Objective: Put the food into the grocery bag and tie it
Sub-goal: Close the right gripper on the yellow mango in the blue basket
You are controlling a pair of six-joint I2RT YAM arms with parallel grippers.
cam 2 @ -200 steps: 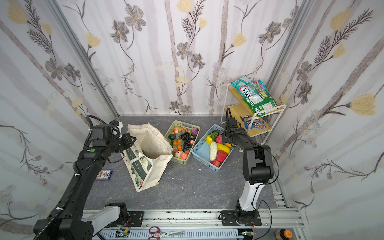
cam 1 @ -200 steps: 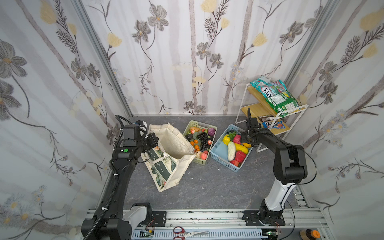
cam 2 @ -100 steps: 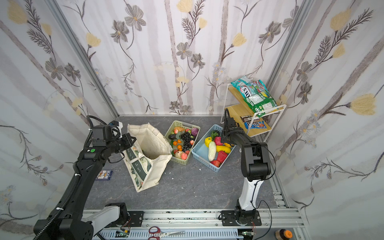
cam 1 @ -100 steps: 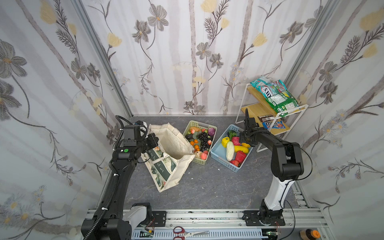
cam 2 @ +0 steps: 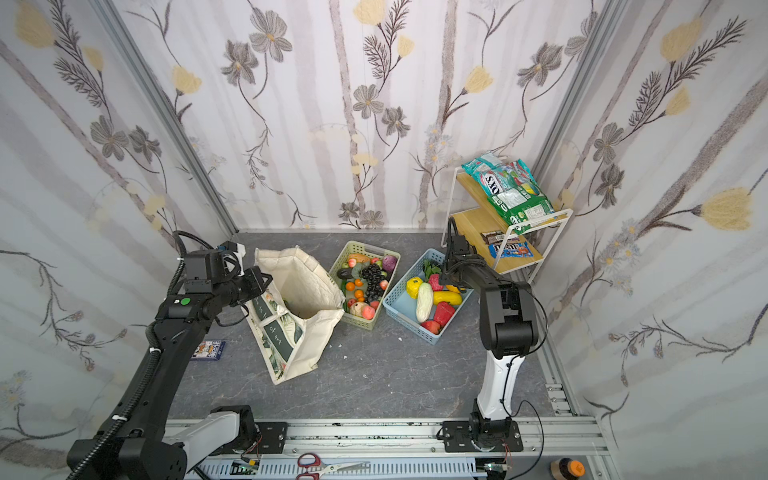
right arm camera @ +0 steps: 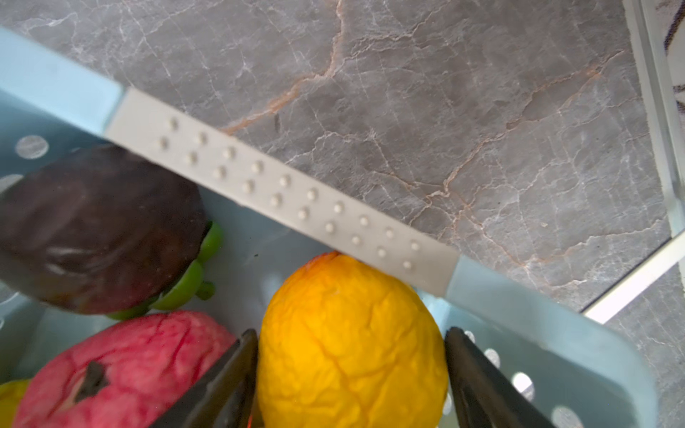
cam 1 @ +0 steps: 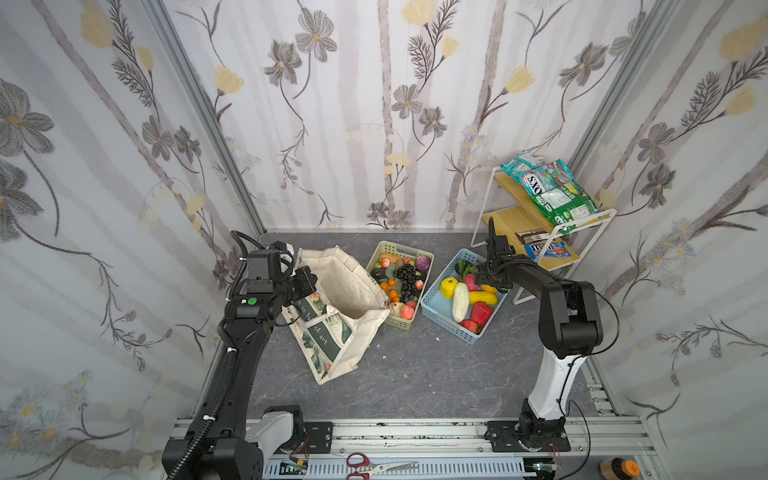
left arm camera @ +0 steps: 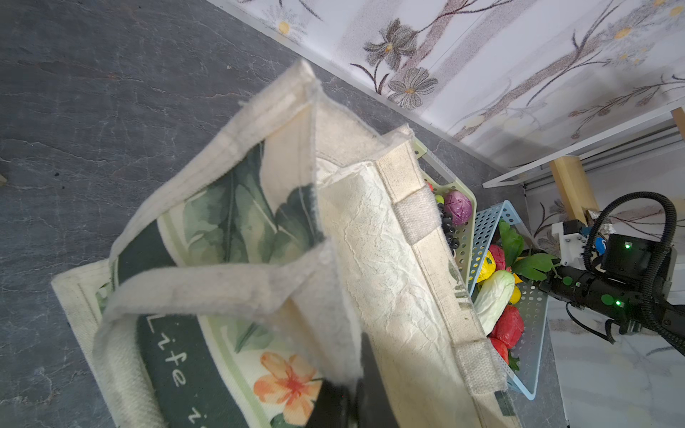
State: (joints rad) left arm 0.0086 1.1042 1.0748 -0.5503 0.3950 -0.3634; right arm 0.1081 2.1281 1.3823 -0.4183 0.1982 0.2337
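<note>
Though screened by the left arm otherwise, visible in a top view: card box (cam 2: 208, 349) on the table (cam 2: 395, 374). Farther back, left hand (left arm camera: 335, 402) pressed together, pinching the rim of the open bag (left arm camera: 370, 259). Farthest, clear only at the right wrist: right hand (right arm camera: 351, 333) spread, fingers (right arm camera: 230, 370) flanking an orange fruit (right arm camera: 348, 296) lying in the blue basket (right arm camera: 537, 322).

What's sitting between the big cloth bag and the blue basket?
The green basket sits between the grocery bag and the blue basket, seen in both top views.
</note>
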